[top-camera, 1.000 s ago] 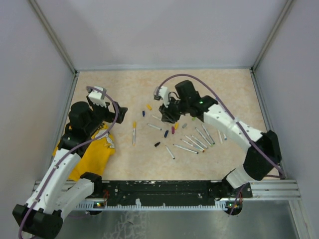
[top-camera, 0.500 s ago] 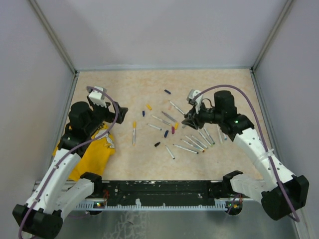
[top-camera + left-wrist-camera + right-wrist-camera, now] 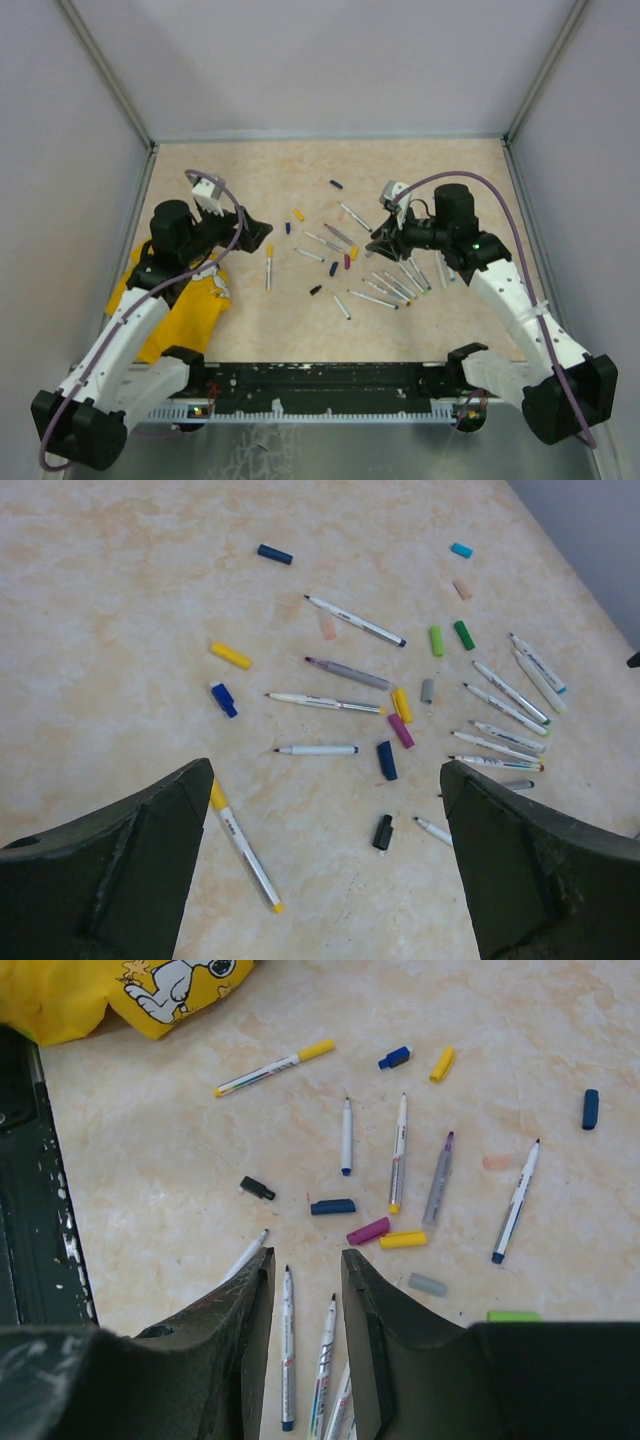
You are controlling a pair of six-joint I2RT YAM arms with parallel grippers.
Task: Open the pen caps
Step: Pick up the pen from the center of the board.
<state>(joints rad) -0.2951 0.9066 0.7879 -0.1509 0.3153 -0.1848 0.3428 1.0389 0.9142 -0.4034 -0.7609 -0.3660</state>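
Several uncapped pens [image 3: 385, 285] with white or grey barrels lie scattered mid-table among loose pen caps [image 3: 401, 704] in yellow, blue, magenta, green, grey and black. One pen [image 3: 243, 850] with yellow ends lies apart to the left, its cap on. My left gripper [image 3: 325, 770] hovers wide open above that pen and the black cap [image 3: 383, 832], touching neither. My right gripper [image 3: 306, 1255] hangs over the row of bare pens [image 3: 287, 1345] with its jaws narrowly apart and nothing between them. Seen from above, the left gripper [image 3: 258, 228] and right gripper [image 3: 378, 240] flank the scatter.
A yellow cloth [image 3: 190, 310] with a cartoon print lies at the left under my left arm. A dark blue cap [image 3: 336, 184] lies alone toward the back. Grey walls enclose the table, and a black rail [image 3: 330, 380] runs along the near edge.
My right arm swung from the middle of the scatter to its right side, uncovering a pen and the dark blue cap. My left gripper shifted a little right, toward the pens.
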